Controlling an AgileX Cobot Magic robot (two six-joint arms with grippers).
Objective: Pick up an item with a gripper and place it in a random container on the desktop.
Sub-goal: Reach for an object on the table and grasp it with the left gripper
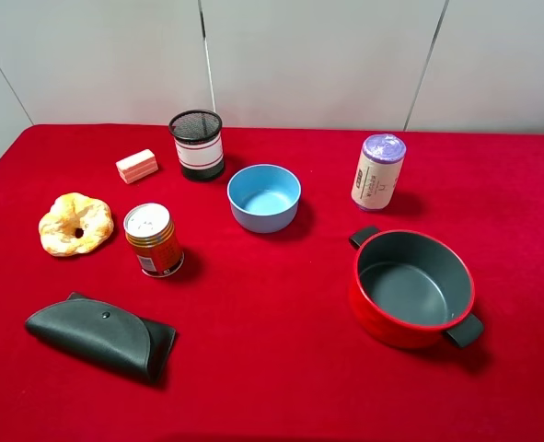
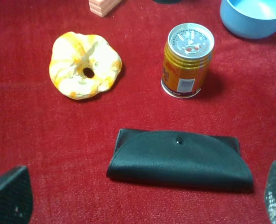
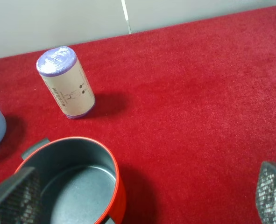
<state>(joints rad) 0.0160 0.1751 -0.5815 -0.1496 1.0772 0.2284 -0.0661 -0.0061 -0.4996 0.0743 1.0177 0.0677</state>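
The orange-red and gold drink can [image 1: 154, 240] stands upright on the red cloth, left of centre; it also shows in the left wrist view [image 2: 187, 60]. The light blue bowl [image 1: 264, 197] sits empty behind and to the right of it, and its edge shows in the left wrist view [image 2: 252, 18]. My left gripper [image 2: 143, 193] is open and empty, with its fingertips [image 2: 9, 196] wide apart, well short of the can with a black pouch in between. My right gripper [image 3: 145, 196] is open and empty, short of the red pot. Neither arm shows in the exterior high view.
A black pouch [image 1: 101, 335] lies at the front left. A bread ring [image 1: 75, 224], a pink eraser [image 1: 137, 166] and a black mesh cup [image 1: 197, 144] stand at the left and back. A white roll with a purple top [image 1: 378, 172] and a red two-handled pot [image 1: 411, 288] stand on the right.
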